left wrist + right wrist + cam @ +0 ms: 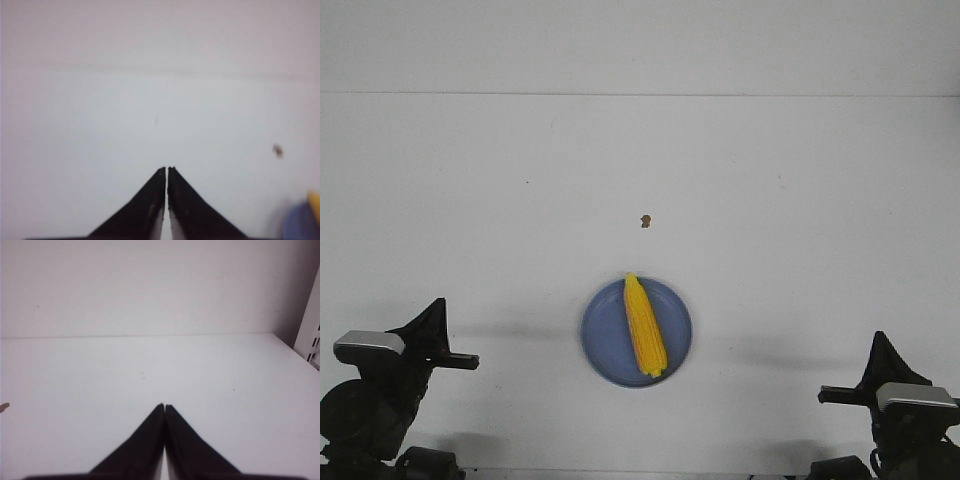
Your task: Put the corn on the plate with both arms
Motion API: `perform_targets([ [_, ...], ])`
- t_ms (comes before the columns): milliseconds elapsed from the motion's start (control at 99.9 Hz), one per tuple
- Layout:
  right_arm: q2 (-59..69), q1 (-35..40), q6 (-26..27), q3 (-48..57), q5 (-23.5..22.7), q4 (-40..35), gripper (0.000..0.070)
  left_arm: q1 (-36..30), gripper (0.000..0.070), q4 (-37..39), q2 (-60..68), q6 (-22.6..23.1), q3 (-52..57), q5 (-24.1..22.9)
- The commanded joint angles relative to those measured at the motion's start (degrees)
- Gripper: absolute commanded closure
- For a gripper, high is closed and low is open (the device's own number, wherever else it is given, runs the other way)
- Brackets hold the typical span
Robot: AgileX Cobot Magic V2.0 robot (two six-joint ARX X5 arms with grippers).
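Observation:
The yellow corn (644, 326) lies on the round blue plate (605, 335) near the table's front middle, its pointed tip toward the far rim. A sliver of plate (300, 222) and corn (315, 202) shows at the edge of the left wrist view. My left gripper (438, 305) is at the front left corner, shut and empty, well left of the plate; its fingers (167, 171) meet over bare table. My right gripper (880, 340) is at the front right corner, shut and empty; its fingers (164, 407) meet over bare table.
A tiny brown speck (645, 221) lies on the white table beyond the plate; it also shows in the left wrist view (277, 150). A white wall runs along the table's far edge (640, 94). A white slotted upright (311, 320) stands at the table's right.

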Motion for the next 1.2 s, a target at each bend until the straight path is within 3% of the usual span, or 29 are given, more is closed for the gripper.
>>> perform_targets([
  [0, 0.17, 0.0, 0.04, 0.52, 0.04, 0.57, 0.07, -0.04, 0.0686, 5.33, -1.2, 0.81, -2.91, -0.31],
  [180, 0.17, 0.0, 0.04, 0.52, 0.04, 0.57, 0.07, -0.04, 0.0686, 15.87, -6.91, 0.79, -13.75, -0.31],
  [441, 0.17, 0.0, 0.04, 0.52, 0.04, 0.57, 0.07, 0.63, 0.0686, 20.65, -14.71, 0.79, -25.53, -0.5],
  [881, 0.15, 0.0, 0.04, 0.52, 0.04, 0.59, 0.07, 1.55, 0.0686, 30.93, -14.75, 1.22, -33.48, -0.57],
  [1191, 0.15, 0.0, 0.04, 0.52, 0.04, 0.59, 0.07, 2.19, 0.0686, 30.67, -14.73, 1.22, -33.53, -0.57],
])
